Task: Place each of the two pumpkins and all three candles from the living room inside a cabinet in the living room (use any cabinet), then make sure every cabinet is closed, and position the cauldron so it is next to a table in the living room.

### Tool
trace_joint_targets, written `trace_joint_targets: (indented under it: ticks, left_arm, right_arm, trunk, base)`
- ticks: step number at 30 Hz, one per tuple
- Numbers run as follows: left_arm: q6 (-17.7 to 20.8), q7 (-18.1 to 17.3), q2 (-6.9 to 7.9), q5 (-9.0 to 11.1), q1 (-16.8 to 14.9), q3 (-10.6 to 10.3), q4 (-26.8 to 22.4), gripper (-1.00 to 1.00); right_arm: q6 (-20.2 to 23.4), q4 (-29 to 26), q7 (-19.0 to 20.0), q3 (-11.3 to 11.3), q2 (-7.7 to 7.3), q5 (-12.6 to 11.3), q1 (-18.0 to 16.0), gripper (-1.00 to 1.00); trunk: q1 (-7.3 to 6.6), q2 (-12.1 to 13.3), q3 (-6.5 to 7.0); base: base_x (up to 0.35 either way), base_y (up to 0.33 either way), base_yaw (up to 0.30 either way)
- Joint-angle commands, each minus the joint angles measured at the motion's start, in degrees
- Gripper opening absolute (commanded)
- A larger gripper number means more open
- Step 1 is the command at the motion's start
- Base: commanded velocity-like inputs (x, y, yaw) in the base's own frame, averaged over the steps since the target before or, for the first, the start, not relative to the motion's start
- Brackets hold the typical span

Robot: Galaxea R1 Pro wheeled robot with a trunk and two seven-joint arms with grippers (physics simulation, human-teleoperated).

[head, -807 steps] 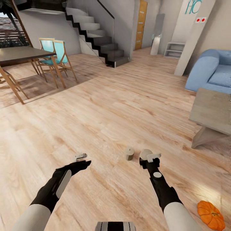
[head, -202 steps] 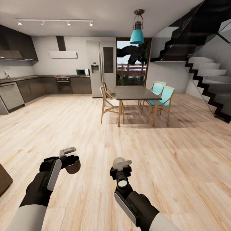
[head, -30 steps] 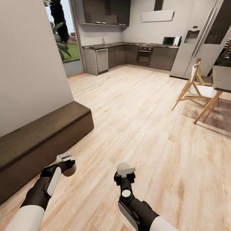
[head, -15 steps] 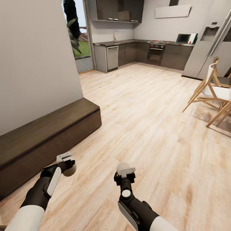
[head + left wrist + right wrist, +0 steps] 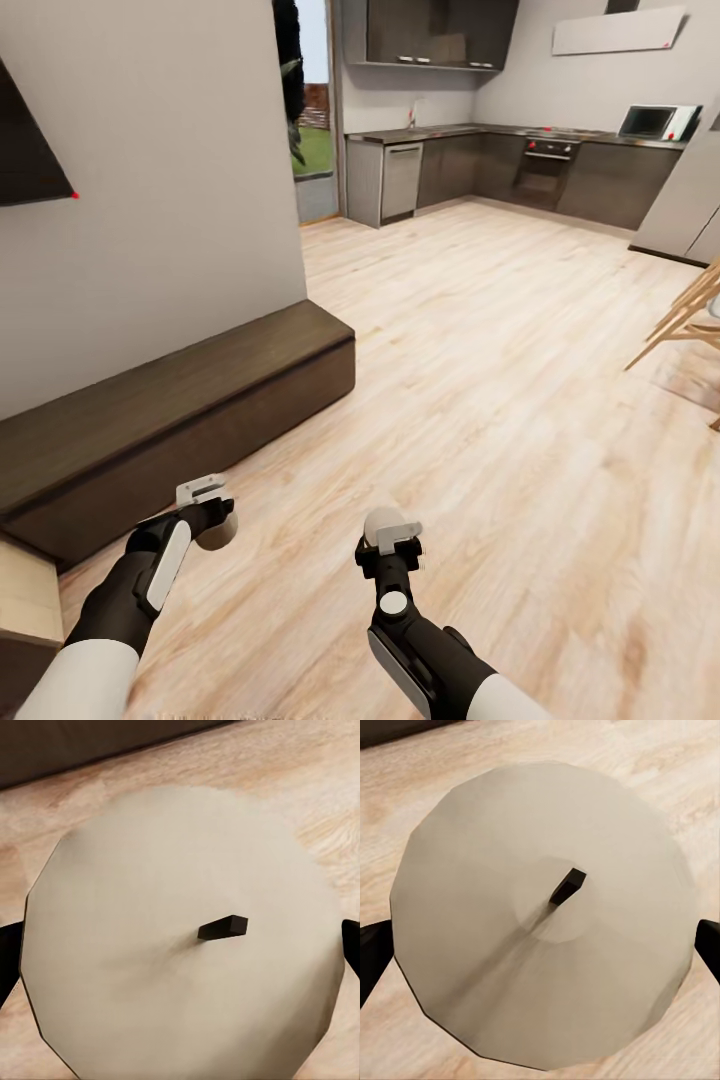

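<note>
Head view: two candles are seen carried over the wooden floor. The left end effector is pinched on one candle, which is gripped between its fingers. The right end effector is clamped on the other candle, whose pale round top rises just above the white finger. In the left wrist view, that candle's pale top with its dark wick is framed by black fingertips at both edges; the same is seen in the right wrist view. The cabinet is seen along the wall, near the left arm, one drawer standing open.
</note>
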Motion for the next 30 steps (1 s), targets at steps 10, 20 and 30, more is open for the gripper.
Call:
trace_joint_targets:
  ticks: [10, 20, 30]
  left_arm:
    - [0.0, 0.0, 0.00, -0.2, 0.0, 0.0, 0.0, -1.00]
    - [0.0, -0.1, 0.00, -0.2, 0.0, 0.0, 0.0, -1.00]
    - [0.0, -0.1, 0.00, -0.2, 0.0, 0.0, 0.0, -1.00]
  right_arm:
    - [0.0, 0.1, 0.0, 0.0, 0.00, 0.1, 0.0, -1.00]
    - [-0.1, 0.2, 0.0, 0.0, 0.00, 0.1, 0.0, -1.00]
    - [-0.1, 0.2, 0.1, 0.0, 0.00, 0.1, 0.0, -1.00]
  trunk:
    - [0.00, 0.0, 0.00]
    - [0.00, 0.0, 0.00]
    - [0.00, 0.0, 0.00]
  base:
    - [0.000, 0.000, 0.288]
    - [0.000, 0.000, 0.288]
    - [0.000, 0.000, 0.288]
